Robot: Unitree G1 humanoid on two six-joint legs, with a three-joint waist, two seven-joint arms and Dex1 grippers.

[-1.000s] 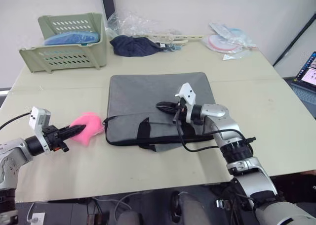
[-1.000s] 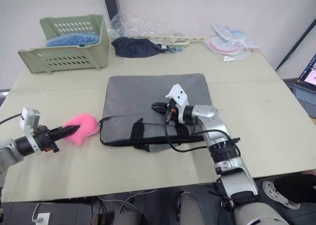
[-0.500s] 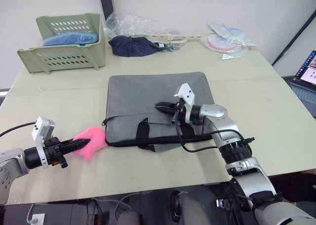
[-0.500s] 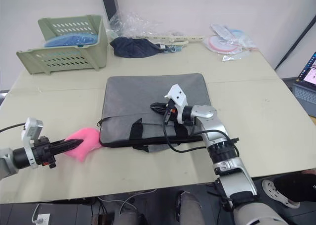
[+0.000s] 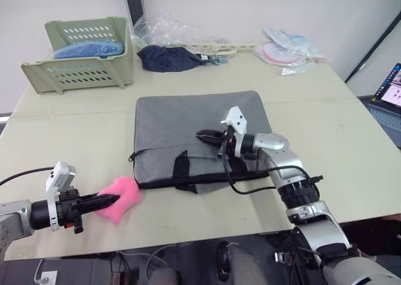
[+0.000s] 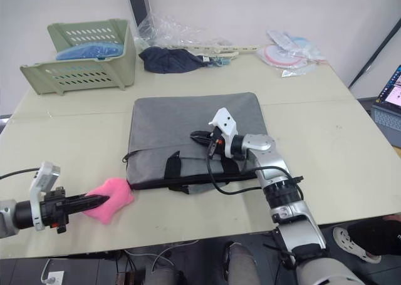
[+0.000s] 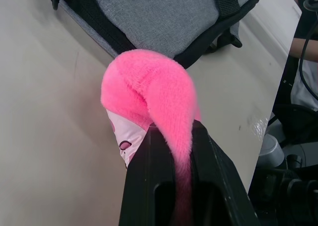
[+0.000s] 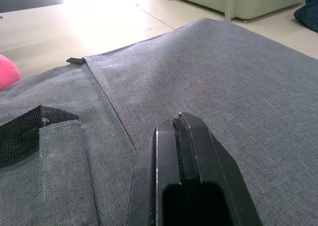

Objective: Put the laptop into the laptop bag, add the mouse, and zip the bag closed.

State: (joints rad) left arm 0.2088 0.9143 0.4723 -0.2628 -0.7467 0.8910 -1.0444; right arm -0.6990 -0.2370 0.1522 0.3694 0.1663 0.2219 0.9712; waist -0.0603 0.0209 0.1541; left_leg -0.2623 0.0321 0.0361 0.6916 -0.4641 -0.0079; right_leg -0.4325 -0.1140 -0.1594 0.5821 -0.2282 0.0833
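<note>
One laptop bag [image 5: 199, 133] lies flat at the middle of the desk [image 5: 351, 147], its black-trimmed zipper edge and two strap handles [image 5: 182, 165] turned toward the robot. The right hand [image 5: 205, 135] rests low over the bag's grey top, a little toward 3 o'clock from its centre, with its two black fingers [image 8: 180, 161] pressed together on nothing; in the right wrist view they lie just above the fabric, whether touching it I cannot tell. At about 8 o'clock from the bag, just off its near corner, sits one fuzzy pink lump [image 5: 120, 199]. The left hand [image 5: 108, 200] is clamped on it: the left wrist view shows a strip of pink fur pinched between the two fingers [image 7: 149, 176], with the lump's bulk beyond them next to the bag's black edge. Farther out, at 11 o'clock on the desk, stands one pale green slotted basket [image 5: 88, 72] with something blue inside. At 12 o'clock lies one dark navy cloth bundle [image 5: 169, 57], with crumpled clear plastic [image 5: 164, 29] behind it. At 1 o'clock is a small heap of clear packets [image 5: 288, 47]. Off the desk at 3 o'clock, part of one lit screen [image 5: 390, 91] shows.
</note>
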